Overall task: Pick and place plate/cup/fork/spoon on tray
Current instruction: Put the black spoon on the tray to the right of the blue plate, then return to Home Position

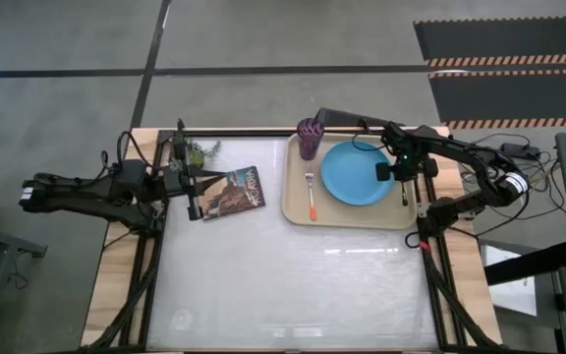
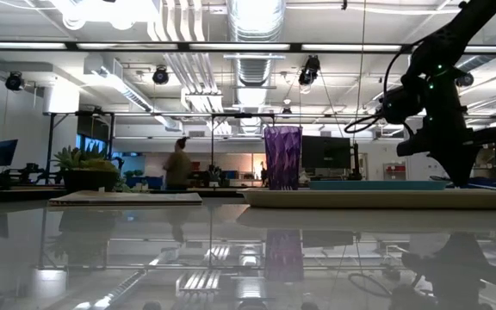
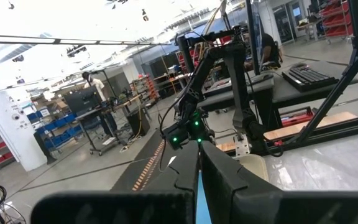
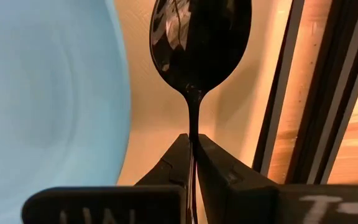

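spoon (image 4: 197,46) is pinched by its thin handle in the right gripper (image 4: 193,158) fingers, bowl pointing straight out ahead, over the tray (image 4: 148,124) strip between plate (image 4: 48,93) and rim, left arm far off.

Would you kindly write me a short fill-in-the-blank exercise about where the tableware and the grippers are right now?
1. The right gripper is shut on the handle of the dark ____.
2. The round light-blue plate lies on the beige rectangular ____.
3. The orange-handled silver fork lies on the tray to the plate's ____ in the high view.
4. The ribbed purple cup stands at the tray's far-left ____.

Missing words: spoon; tray; left; corner
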Available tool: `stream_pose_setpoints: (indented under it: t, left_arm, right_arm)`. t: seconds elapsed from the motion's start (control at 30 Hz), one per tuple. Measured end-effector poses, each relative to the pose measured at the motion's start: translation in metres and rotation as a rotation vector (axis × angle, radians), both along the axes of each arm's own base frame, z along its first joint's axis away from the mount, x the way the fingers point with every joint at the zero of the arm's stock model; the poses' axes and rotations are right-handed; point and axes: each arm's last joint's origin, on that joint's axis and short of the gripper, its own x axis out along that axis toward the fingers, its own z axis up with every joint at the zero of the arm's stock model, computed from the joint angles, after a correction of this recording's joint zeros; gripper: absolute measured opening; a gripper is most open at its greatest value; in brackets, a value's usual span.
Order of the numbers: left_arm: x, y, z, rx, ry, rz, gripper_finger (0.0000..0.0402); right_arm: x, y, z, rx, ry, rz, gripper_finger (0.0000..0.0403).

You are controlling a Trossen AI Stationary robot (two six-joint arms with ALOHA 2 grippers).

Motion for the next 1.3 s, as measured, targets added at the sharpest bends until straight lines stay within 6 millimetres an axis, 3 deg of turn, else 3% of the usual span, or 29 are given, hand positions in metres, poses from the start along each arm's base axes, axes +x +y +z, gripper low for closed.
stream_pose_setpoints:
  t: [0.7, 0.87, 1.0, 1.17, 1.3]
  left_arm:
    - [0.000, 0.000, 0.000, 0.001, 0.000, 0.000, 0.0000]
    - [0.000, 0.000, 0.000, 0.001, 0.000, 0.000, 0.0000]
    - [0.000, 0.000, 0.000, 0.000, 0.000, 0.000, 0.0000]
    - [0.001, 0.000, 0.000, -0.002, 0.003, 0.000, 0.0000]
    - [0.004, 0.000, -0.002, -0.059, 0.006, -0.009, 0.0000]
  right_arm:
    - [0.001, -0.002, 0.007, 0.004, -0.009, -0.002, 0.0121]
    - [0.012, 0.002, 0.033, -0.070, -0.101, 0.025, 0.0124]
    - [0.024, 0.018, 0.068, -0.207, -0.201, 0.101, 0.0116]
    - [0.033, 0.059, 0.113, -0.450, -0.372, 0.237, 0.0103]
    - [0.033, 0.098, 0.135, -0.634, -0.525, 0.373, 0.0091]
